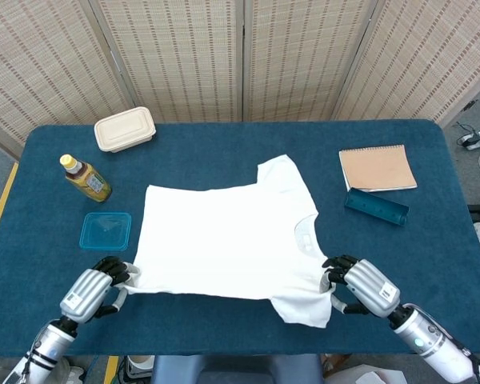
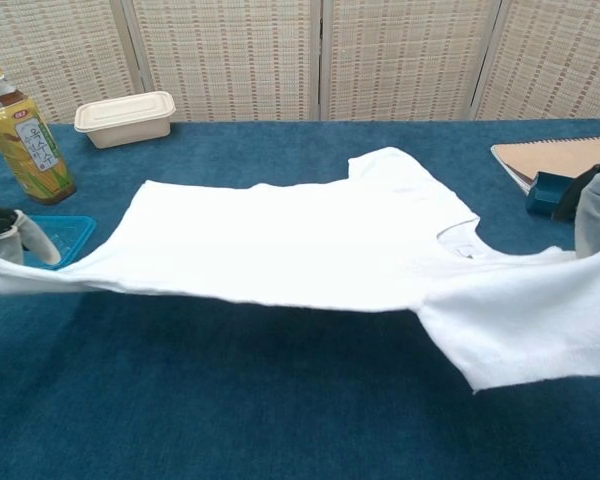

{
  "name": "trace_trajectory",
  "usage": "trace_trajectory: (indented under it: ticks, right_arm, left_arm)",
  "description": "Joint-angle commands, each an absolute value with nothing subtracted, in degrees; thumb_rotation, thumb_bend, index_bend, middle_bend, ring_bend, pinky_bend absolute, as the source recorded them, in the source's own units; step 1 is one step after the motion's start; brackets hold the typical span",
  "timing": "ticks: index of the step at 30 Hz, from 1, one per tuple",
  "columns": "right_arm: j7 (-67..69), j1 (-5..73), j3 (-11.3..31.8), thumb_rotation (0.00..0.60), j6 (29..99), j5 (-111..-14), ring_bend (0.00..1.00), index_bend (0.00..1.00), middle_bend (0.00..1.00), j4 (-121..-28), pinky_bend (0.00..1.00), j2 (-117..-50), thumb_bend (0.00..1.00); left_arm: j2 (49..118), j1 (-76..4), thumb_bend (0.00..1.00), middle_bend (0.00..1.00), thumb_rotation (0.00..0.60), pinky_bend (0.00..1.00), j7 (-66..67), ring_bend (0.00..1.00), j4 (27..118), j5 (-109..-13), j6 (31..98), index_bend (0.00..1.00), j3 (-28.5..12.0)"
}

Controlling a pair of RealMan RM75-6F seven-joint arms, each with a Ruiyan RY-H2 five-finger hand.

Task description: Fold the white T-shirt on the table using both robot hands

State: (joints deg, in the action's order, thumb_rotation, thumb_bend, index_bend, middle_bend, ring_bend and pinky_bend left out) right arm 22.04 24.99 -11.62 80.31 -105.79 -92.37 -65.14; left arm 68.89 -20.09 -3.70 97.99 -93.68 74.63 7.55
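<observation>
White T-shirt (image 1: 224, 236) hangs stretched above the blue worktop (image 1: 224, 136), its near edge raised. The left hand (image 1: 90, 290) pinches the hem corner in its fingers, and the right hand (image 1: 366, 282) pinches the shoulder by the sleeve. No fold shows yet; every fold is left to make.

I see matt white cloth in the T-shirt (image 1: 224, 236), rough blue fabric covering the table (image 1: 224, 140), silvery metal-looking hands.
</observation>
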Motion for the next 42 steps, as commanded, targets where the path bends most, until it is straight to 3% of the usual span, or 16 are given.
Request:
trace_trajectory:
  ticks: [1, 19, 26, 42]
  right_arm:
    - [24.2, 24.1, -13.5, 0.600, 80.6, -106.9, 0.28, 0.87, 0.55, -95.5, 0.29, -62.4, 0.48]
    - [28.0, 17.7, -19.0, 0.600, 87.7, -114.2, 0.29, 0.88, 0.57, -102.7, 0.29, -53.6, 0.50]
    - [28.3, 15.7, -19.8, 0.600, 88.5, -115.4, 0.30, 0.88, 0.57, -103.3, 0.29, -52.9, 0.51]
    - [17.9, 15.7, -13.6, 0.600, 80.8, -108.4, 0.30, 0.88, 0.57, -102.0, 0.29, -58.5, 0.51]
  left_arm:
    - [66.2, -18.1, 0.59, 0.32, 0.600, 0.15, -4.7, 0.27, 100.1, -95.3, 76.3, 0.76, 9.6]
    - [60.2, -8.8, 0.59, 0.32, 0.600, 0.15, -5.8, 0.27, 104.0, -103.4, 86.5, 0.76, 15.2]
    - [60.3, -6.1, 0.59, 0.32, 0.600, 0.15, -4.0, 0.27, 104.1, -104.1, 87.7, 0.76, 15.7]
    - [63.6, -11.1, 0.59, 0.32, 0.600, 0.15, 2.3, 0.25, 102.2, -96.4, 77.1, 0.76, 8.4]
